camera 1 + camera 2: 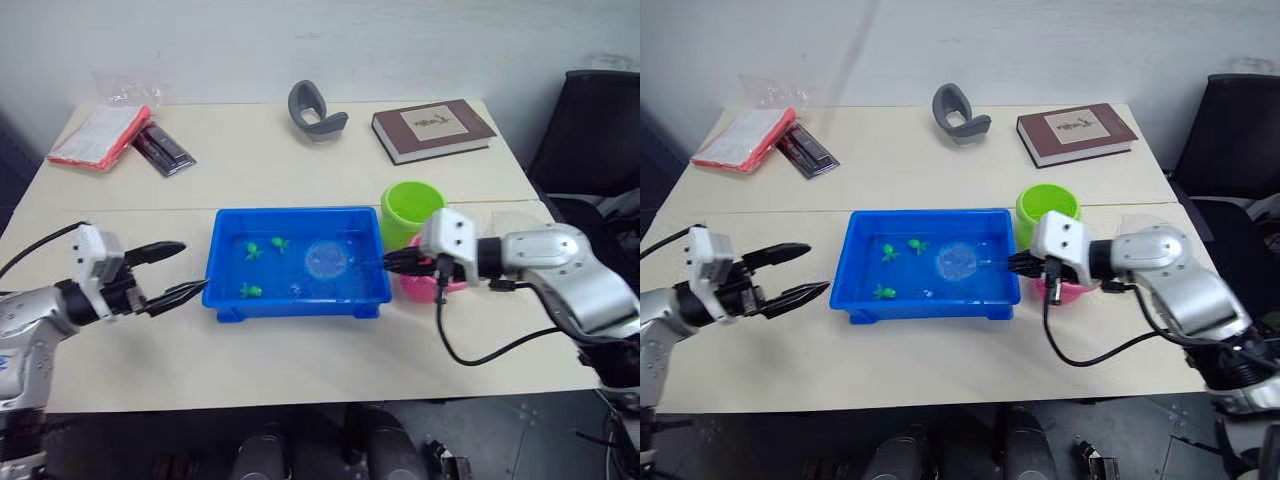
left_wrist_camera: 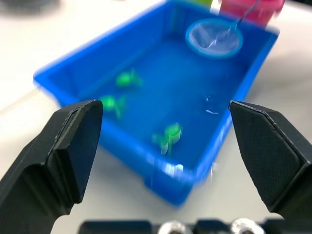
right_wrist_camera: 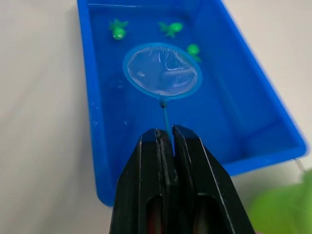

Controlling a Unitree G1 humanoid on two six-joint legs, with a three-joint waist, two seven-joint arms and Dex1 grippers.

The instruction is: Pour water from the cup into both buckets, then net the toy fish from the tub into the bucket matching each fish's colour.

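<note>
The blue tub (image 1: 296,299) sits mid-table with water and three green toy fish (image 1: 253,251) in it. The net (image 1: 326,260) lies with its hoop in the tub's right half, with no fish in its mesh (image 3: 162,70). My right gripper (image 1: 392,263) is shut on the net's thin handle at the tub's right rim. Behind that gripper stands the lime green bucket (image 1: 410,208); the pink bucket (image 1: 418,288) is partly hidden by the gripper. My left gripper (image 1: 172,271) hangs open and holds nothing, just left of the tub. I cannot make out the cup.
At the back of the table lie a brown book (image 1: 432,129), a grey curved object (image 1: 317,110), a red-and-white packet (image 1: 98,134) and a dark flat item (image 1: 165,148). A black chair (image 1: 592,130) stands off the table's right side.
</note>
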